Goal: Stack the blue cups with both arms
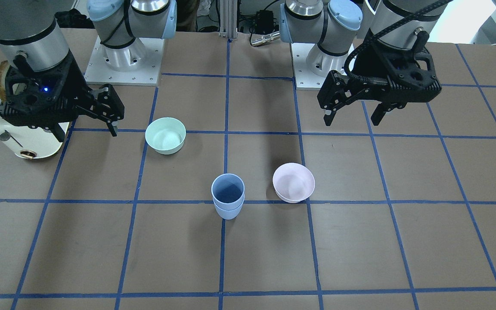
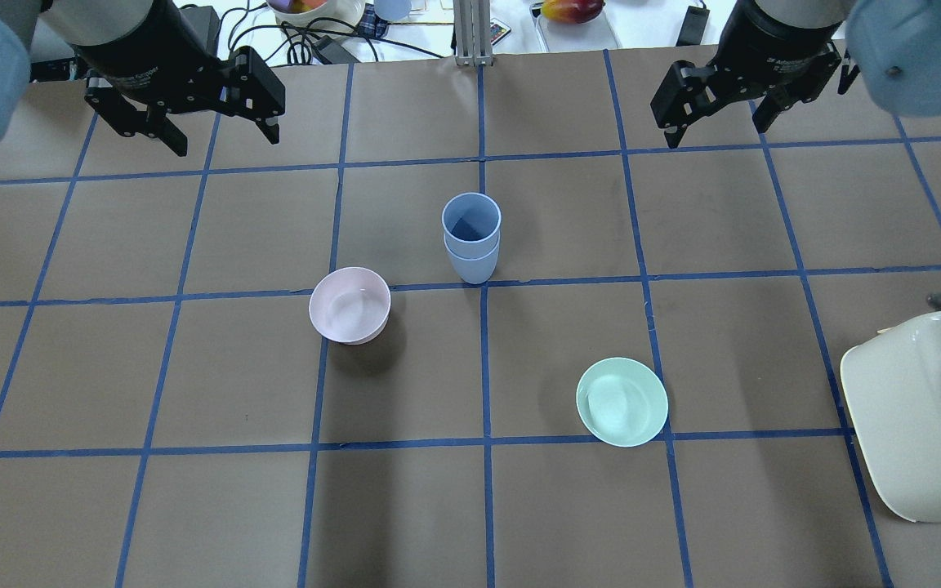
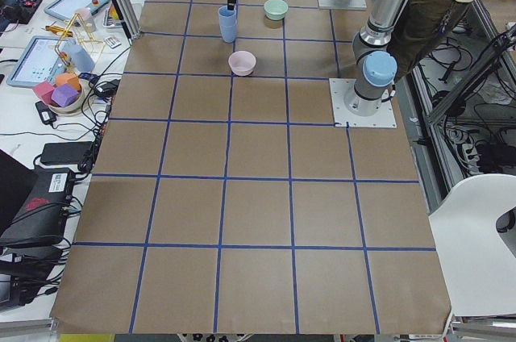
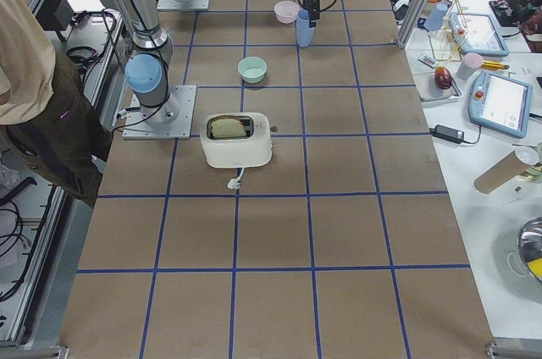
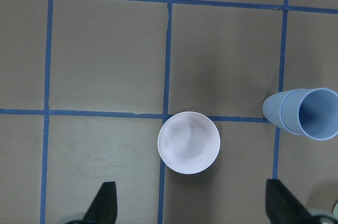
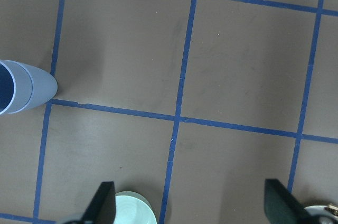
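Note:
The two blue cups (image 1: pixel 227 196) stand nested one inside the other, upright, near the table's middle on a blue tape line. They also show in the overhead view (image 2: pixel 470 237), the left wrist view (image 5: pixel 303 114) and the right wrist view (image 6: pixel 21 93). My left gripper (image 2: pixel 227 143) is open and empty, held high above the table and apart from the cups; it also shows in the front view (image 1: pixel 352 121). My right gripper (image 2: pixel 715 133) is open and empty too, held high on the other side (image 1: pixel 86 134).
A pale pink bowl (image 2: pixel 350 305) sits close to the cups on my left side. A mint-green bowl (image 2: pixel 622 402) sits nearer my base on the right. A cream toaster (image 2: pixel 920 416) with bread stands at the right edge.

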